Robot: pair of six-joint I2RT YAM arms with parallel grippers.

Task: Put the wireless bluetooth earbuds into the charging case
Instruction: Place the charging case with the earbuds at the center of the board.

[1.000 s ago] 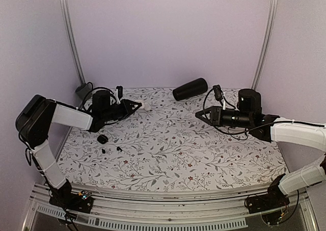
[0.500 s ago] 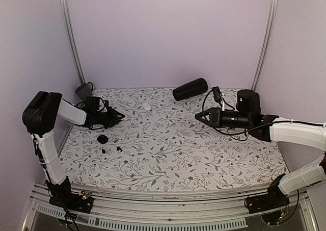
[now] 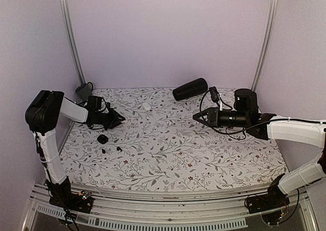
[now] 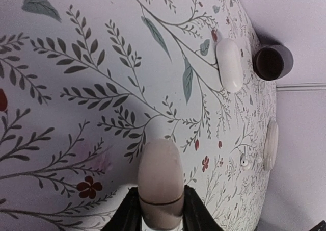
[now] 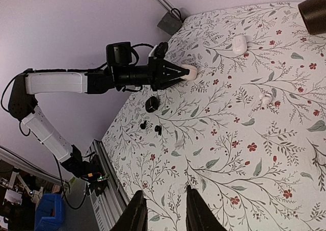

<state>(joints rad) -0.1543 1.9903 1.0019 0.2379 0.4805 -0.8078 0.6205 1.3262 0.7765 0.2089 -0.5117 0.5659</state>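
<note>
Two tiny black earbuds [image 3: 104,151] [image 3: 118,148] lie on the floral mat at the near left, also in the right wrist view [image 5: 143,124] [image 5: 158,129]. A small round black case [image 3: 102,138] [image 5: 152,104] sits just behind them. My left gripper [image 3: 121,120] [image 4: 160,210] [image 5: 186,73] hovers behind the black case, shut on a pale oval case [image 4: 160,180] [image 5: 192,73]. My right gripper [image 3: 196,116] [image 5: 164,210] is open and empty over the right middle of the mat, pointing left.
A second white oval case [image 3: 146,106] [image 4: 229,65] [image 5: 238,42] lies at the back centre. A black cylinder [image 3: 190,88] [image 4: 273,61] lies at the back wall. Small white buds [image 5: 265,99] [image 4: 244,162] lie mid-mat. A grey mug [image 3: 83,91] sits in the back left corner.
My left arm has pulled back to the left and lowered, carrying the pale case away from the white case at the back. My right gripper has crept slightly left.
</note>
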